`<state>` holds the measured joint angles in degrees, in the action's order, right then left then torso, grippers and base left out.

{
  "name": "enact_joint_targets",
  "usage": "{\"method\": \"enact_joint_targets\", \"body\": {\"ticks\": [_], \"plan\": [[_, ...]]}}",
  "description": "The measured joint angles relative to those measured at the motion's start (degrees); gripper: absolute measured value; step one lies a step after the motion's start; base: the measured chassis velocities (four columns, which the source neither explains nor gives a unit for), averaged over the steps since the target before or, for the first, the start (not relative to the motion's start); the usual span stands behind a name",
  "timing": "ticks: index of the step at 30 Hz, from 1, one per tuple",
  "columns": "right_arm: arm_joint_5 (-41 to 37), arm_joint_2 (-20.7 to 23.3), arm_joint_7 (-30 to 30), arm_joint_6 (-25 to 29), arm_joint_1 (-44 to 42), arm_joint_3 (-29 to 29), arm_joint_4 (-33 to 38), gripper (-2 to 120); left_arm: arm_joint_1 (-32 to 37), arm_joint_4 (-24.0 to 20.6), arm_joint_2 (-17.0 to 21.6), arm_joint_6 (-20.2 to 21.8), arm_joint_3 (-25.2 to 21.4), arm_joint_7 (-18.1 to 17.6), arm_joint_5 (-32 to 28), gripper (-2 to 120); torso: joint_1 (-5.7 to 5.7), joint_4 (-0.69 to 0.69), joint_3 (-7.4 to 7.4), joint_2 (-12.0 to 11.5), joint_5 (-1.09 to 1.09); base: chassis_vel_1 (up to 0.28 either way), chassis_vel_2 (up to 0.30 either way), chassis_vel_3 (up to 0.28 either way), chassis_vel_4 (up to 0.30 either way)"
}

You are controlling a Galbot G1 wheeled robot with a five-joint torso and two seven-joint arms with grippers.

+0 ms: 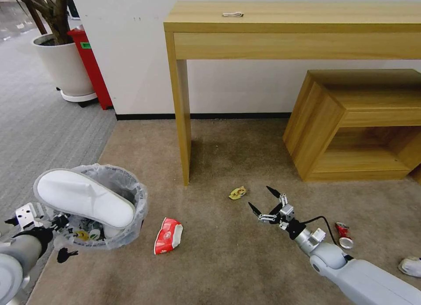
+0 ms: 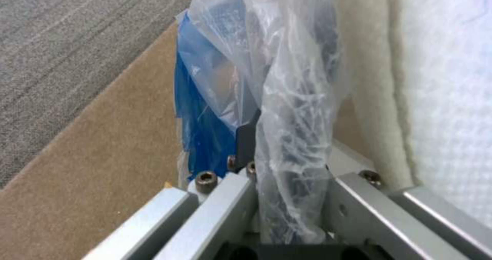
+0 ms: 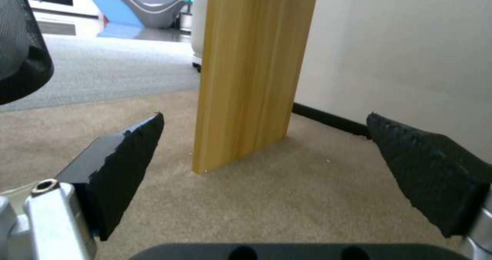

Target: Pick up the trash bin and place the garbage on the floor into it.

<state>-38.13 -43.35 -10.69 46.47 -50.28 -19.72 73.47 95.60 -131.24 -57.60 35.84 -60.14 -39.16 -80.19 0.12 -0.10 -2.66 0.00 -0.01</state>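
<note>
The left gripper (image 2: 287,198) clamps the trash bin (image 1: 127,208) rim, its clear liner plain at the wrist; right of the desk leg (image 1: 180,120), the right gripper (image 1: 264,200) hovers spread over open floor (image 1: 228,261).

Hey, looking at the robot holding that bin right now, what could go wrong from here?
1. The slipper lies across the bin mouth and sticks out over the rim; it may slide off or block more litter.
2. The left pincer clamps the rim through the thin bag; the bag may tear or slip.
3. The open right pincer hangs near the yellow wrapper and the desk leg; a reach may bump the leg.
</note>
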Motion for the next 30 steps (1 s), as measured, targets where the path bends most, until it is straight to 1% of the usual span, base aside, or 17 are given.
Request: {"method": "enact_joint_targets", "body": {"ticks": [9, 12, 14, 22, 30], "plan": [[0.72, -0.02, 0.02, -0.03, -0.27, 0.48, -0.32, 99, -0.73, 0.32, -0.21, -0.05, 1.27, -0.03, 0.55, 0, -0.01, 0.0, 0.01, 0.0, 0.0, -0.031, 0.028, 0.019, -0.025], [0.85, -0.25, 0.02, -0.04, -0.16, 0.49, -0.43, 99, -0.92, 0.38, -0.21, -0.07, 1.49, -0.03, 0.57, 0, 0.0, 0.0, 0.0, 0.0, 0.0, -0.127, 0.131, 0.138, -0.136], [0.96, -0.5, 0.02, -0.05, -0.05, 0.48, -0.45, 96, -1.04, 0.46, -0.22, -0.08, 1.73, -0.04, 0.66, 0, 0.0, 0.01, 0.0, 0.0, 0.0, -0.155, 0.161, 0.158, -0.156], [1.72, -1.24, 0.05, -0.06, -0.05, 0.41, -0.82, 96, -1.53, 0.86, -0.4, -0.14, 2.69, -0.02, 1.03, 0, 0.01, 0.0, -0.01, 0.0, 0.0, -0.138, 0.119, 0.122, -0.126], [1.89, -1.6, 0.07, -0.07, 0.13, 0.05, -1.39, 96, -2.06, 1.2, -0.22, -0.16, 3.12, -0.02, 1.1, 0, 0.01, 0.0, 0.0, 0.0, 0.0, -0.014, 0.019, 0.025, -0.016]]}}
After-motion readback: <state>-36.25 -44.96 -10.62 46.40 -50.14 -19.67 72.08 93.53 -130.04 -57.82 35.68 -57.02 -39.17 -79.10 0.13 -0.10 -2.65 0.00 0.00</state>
